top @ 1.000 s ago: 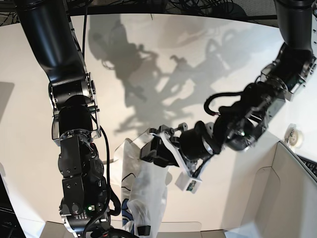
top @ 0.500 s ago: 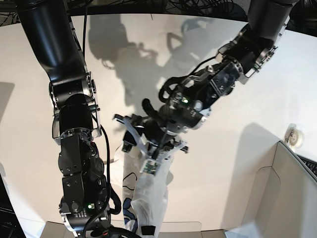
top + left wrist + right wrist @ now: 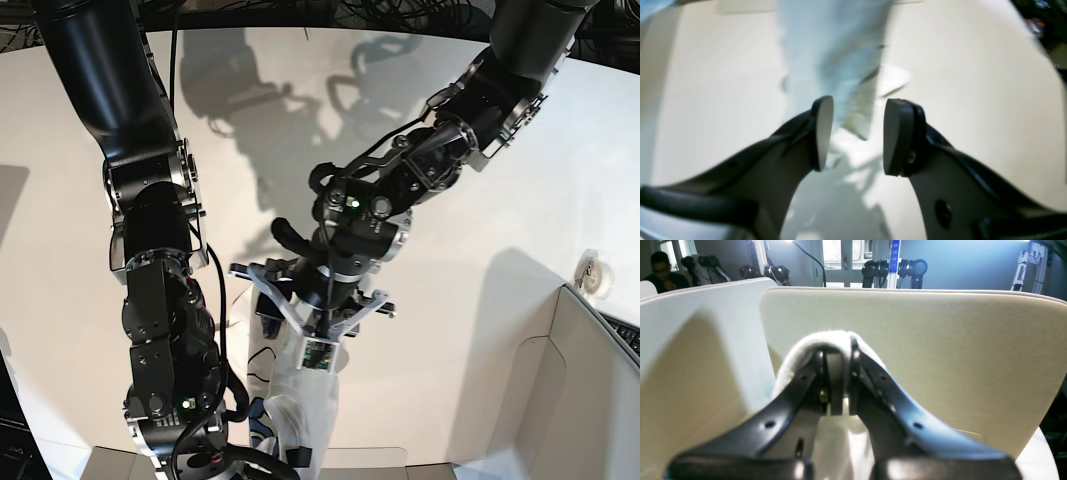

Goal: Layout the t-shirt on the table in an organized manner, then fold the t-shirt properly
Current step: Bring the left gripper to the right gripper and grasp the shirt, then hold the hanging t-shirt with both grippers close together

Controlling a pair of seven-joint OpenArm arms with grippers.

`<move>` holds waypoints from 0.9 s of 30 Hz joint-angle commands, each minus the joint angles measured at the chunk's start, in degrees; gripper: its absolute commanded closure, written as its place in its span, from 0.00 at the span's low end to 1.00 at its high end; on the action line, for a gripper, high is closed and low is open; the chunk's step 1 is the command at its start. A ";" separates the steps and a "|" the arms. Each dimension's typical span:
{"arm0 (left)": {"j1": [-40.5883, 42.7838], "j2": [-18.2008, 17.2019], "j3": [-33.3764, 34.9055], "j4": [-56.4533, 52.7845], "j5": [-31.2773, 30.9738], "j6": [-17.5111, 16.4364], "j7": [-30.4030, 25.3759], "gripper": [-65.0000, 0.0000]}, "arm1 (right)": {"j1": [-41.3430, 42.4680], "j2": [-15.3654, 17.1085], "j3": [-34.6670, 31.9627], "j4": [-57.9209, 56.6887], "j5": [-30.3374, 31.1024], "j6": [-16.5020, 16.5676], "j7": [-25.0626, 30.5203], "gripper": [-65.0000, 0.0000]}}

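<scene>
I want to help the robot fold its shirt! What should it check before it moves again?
1. Right gripper holding the t-shirt: ok, jaws shut on white cloth.
2. Left gripper ready to grab: ok, jaws open, cloth hanging just beyond them.
3. Cloth between the left jaws: not ok, the gap shows table and cloth beyond the jaws.
4. Shirt laid flat: not ok, it hangs bunched in a narrow strip.
5. Which part of the shirt the left gripper faces: cannot tell, the wrist view is blurred.

t-shirt blurred, cut off by top edge.
</scene>
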State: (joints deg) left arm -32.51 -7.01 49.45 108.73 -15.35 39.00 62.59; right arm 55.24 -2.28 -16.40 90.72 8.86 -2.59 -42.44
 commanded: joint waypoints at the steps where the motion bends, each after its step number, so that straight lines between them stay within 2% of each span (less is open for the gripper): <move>1: -1.38 0.72 -0.18 -0.20 1.07 0.16 -0.83 0.60 | 1.50 -0.40 -0.17 1.81 -2.75 -0.18 2.13 1.00; 6: -0.94 1.07 -0.53 -1.52 1.07 0.25 -1.18 0.60 | -0.34 -3.47 -6.41 2.34 -13.21 -0.27 2.22 1.00; 8: -0.76 0.98 -0.62 -1.61 1.33 0.34 -1.27 0.60 | -0.61 -4.88 -7.90 2.07 -15.94 -0.27 2.22 1.00; 10: -0.59 0.98 -0.62 -1.69 4.15 1.00 -1.27 0.60 | -1.31 -5.85 -8.52 2.07 -17.35 -0.27 2.22 1.00; 13: 0.82 1.16 -0.53 -1.69 9.33 1.00 -0.83 0.60 | -1.57 -6.72 -8.61 2.16 -18.49 -0.27 2.22 1.00; 19: 3.02 1.16 -0.70 -1.78 10.04 1.00 -0.83 0.60 | -1.57 -6.72 -8.52 2.16 -18.40 -0.27 2.22 1.00; 24: 5.92 1.16 -3.69 -1.78 15.66 1.00 -1.00 0.60 | -1.66 -6.72 -8.61 2.43 -18.40 -0.27 2.22 1.00; 27: 6.09 0.90 -4.48 -1.78 16.89 1.00 -0.92 0.60 | -2.01 -6.72 -8.61 2.43 -18.40 -0.27 2.22 1.00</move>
State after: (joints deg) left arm -24.86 -6.39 45.65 106.13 -0.12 39.81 62.83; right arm 51.27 -8.67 -25.10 92.09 -9.06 -2.59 -42.19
